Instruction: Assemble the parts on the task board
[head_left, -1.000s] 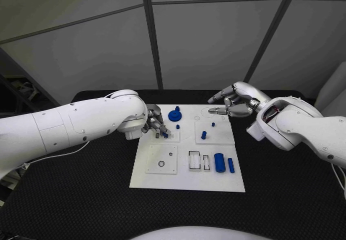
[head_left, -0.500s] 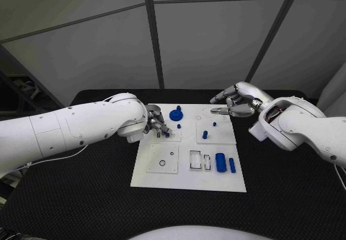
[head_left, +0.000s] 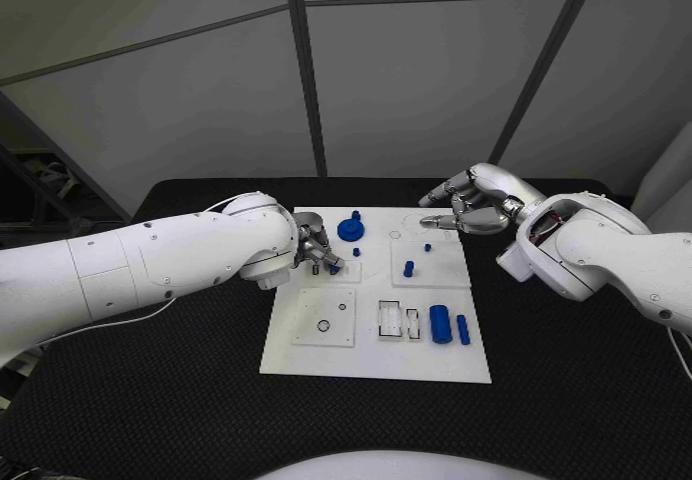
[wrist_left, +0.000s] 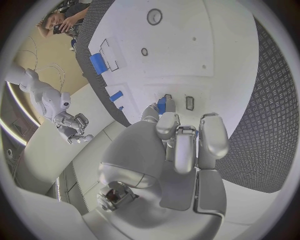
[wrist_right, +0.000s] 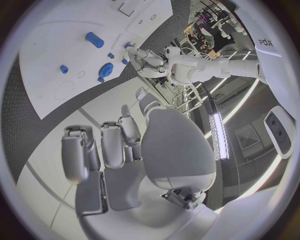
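White task board (head_left: 378, 355) lies in the middle of your black table (head_left: 144, 400), and you will find it the largest item, with the blue parts spread over it. From the head view you can check the layout: a large blue cylinder (head_left: 440, 325) lies beside a slimmer blue bar (head_left: 462, 330) on the board's near right, a blue round knob (head_left: 351, 230) stands at the far edge, and a small blue peg (head_left: 408, 268) stands right of centre. The left wrist view gives you what the head view hides: the left hand (wrist_left: 184, 145) has its fingers curled down at the board, with a small blue part (wrist_left: 162, 105) between the fingertips, so it appears pinched. Your right hand (head_left: 464, 208) hovers above the board's far right corner, fingers loosely curled; the right wrist view shows nothing in it, fingers apart, clear of the board.
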